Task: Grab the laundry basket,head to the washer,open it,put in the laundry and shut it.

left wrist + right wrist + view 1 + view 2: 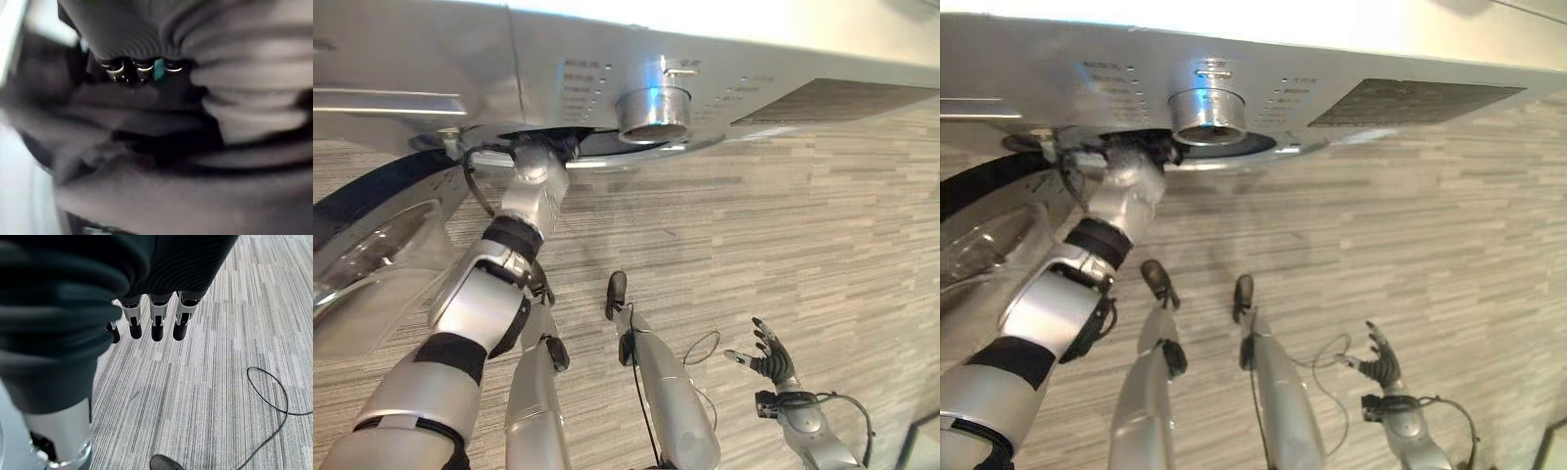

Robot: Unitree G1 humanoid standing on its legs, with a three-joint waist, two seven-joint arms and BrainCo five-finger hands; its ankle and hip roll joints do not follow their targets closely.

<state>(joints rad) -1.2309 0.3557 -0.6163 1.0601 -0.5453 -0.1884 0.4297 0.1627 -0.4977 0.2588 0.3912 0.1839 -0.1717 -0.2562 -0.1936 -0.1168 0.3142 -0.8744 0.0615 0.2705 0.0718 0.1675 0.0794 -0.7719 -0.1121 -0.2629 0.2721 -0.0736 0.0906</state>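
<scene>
The silver washer (pixel 607 69) stands right in front of me, its round knob (pixel 653 113) on the control panel. Its glass door (pixel 372 255) hangs swung open to my left. My left hand (pixel 540 162) reaches into the dark drum opening under the panel, and its fingers are hidden inside. The left wrist view looks past the fingers (pixel 139 68) at dark grey folds (pixel 146 147); I cannot tell whether these are cloth or the door seal. My right hand (pixel 771 360) hangs low at my right over the floor, open, fingers (pixel 156 320) straight and holding nothing.
Grey striped flooring (pixel 783 225) spreads to the right of the washer. A dark-edged object (pixel 925 441) cuts into the lower right corner. The open door takes up the room at my left.
</scene>
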